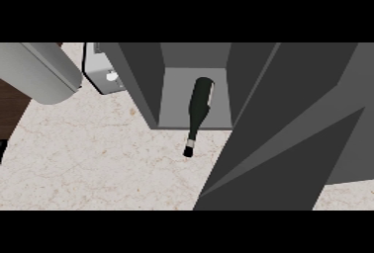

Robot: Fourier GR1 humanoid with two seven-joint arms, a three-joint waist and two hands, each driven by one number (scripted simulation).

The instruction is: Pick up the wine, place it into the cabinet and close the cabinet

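Observation:
The wine bottle is dark and lies on its side. Its body rests on the light grey floor of the open cabinet, while its neck sticks out over the front edge, with the cap above the counter. The cabinet's dark grey door stands swung open at the right and fills much of that side. Neither hand shows. A light grey cylinder stands in the upper left corner, well apart from the bottle.
The marbled beige counter spreads left of and below the cabinet. A small grey metal fixture with a white knob sits beside the cabinet's left wall. Dark wood borders the counter at the far left.

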